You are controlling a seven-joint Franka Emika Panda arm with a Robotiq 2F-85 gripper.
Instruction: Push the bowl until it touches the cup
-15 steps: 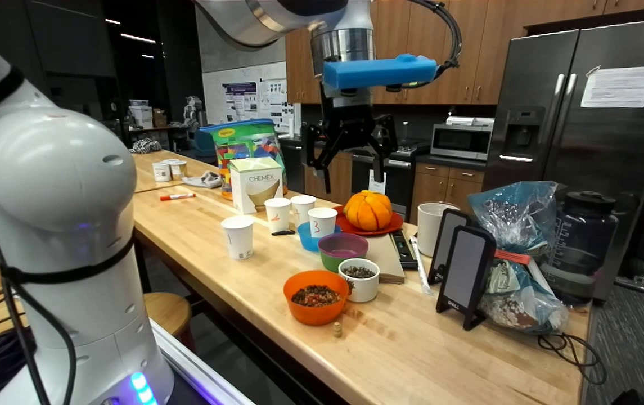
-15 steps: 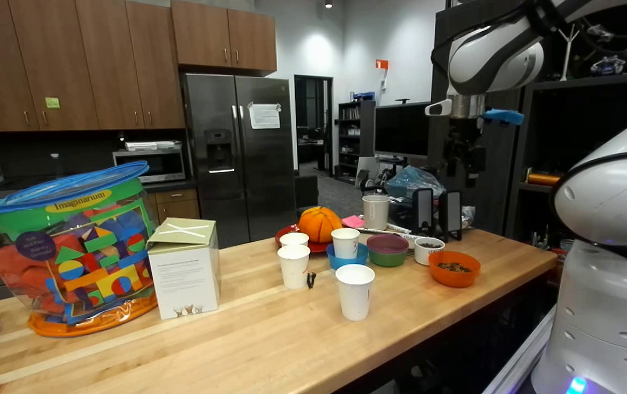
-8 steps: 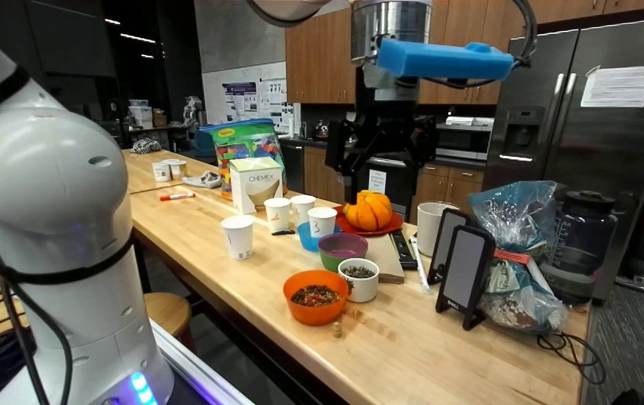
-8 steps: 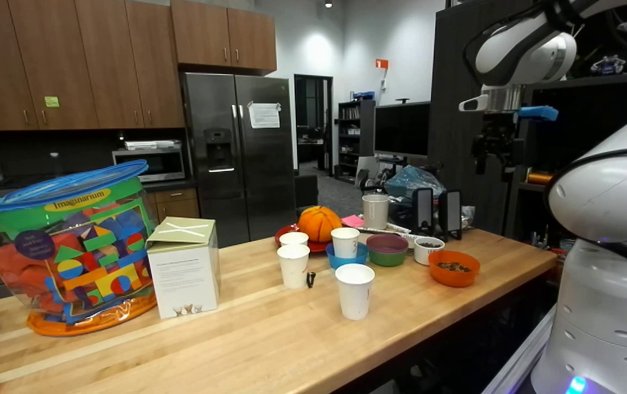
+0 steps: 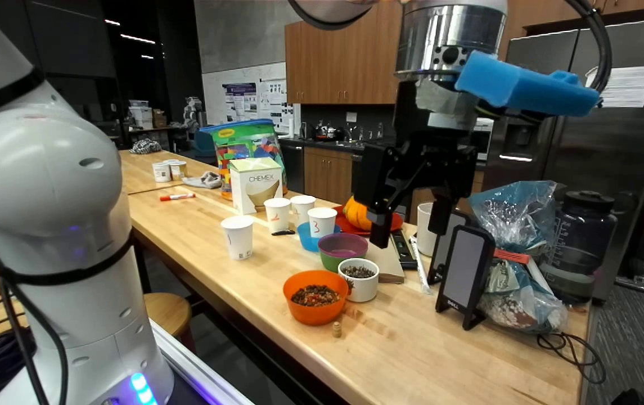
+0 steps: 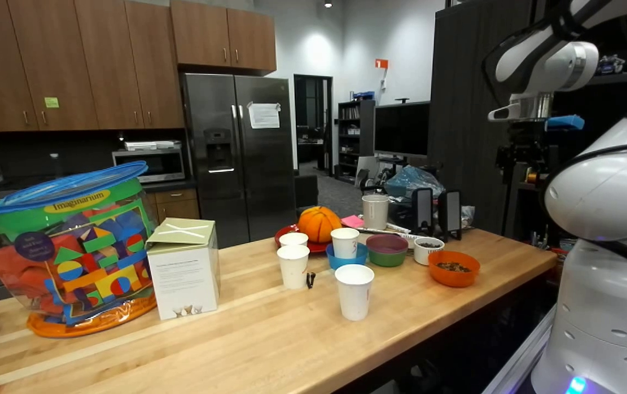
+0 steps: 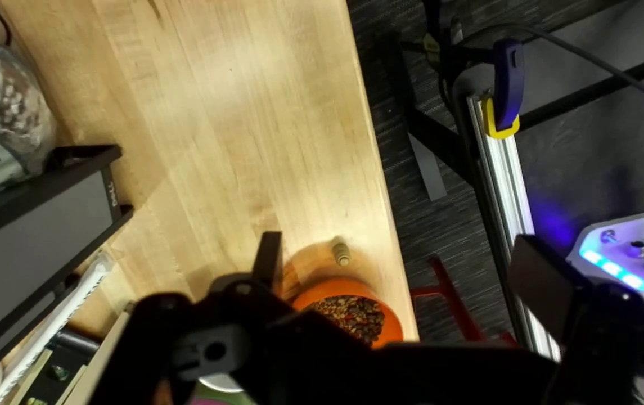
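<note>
The round orange bowl (image 5: 315,314), holding dark mixed seeds, stands near the table's edge; in the wrist view the bowl (image 7: 337,288) is partly covered by the gripper's dark linkage. Several white tapered cups are on the table. The one closest to the edge, a white cup (image 5: 237,239), stands upright with a wide gap between it and the bowl, as the white cup (image 6: 354,295) and bowl (image 6: 454,278) also show. My gripper (image 5: 409,230) hangs in the air above the table with its fingers (image 7: 269,256) wide apart and nothing between them.
A small white pot (image 5: 360,288) sits right beside the bowl; I cannot tell if they touch. A tiny wooden knob (image 5: 337,330) lies in front. A green-purple bowl (image 5: 343,256), a blue bowl (image 5: 307,242) and black speakers (image 5: 464,275) are close by.
My gripper has come down and moved right in both exterior views, growing larger in one of them. It stays open. The bowl and cups have not moved.
</note>
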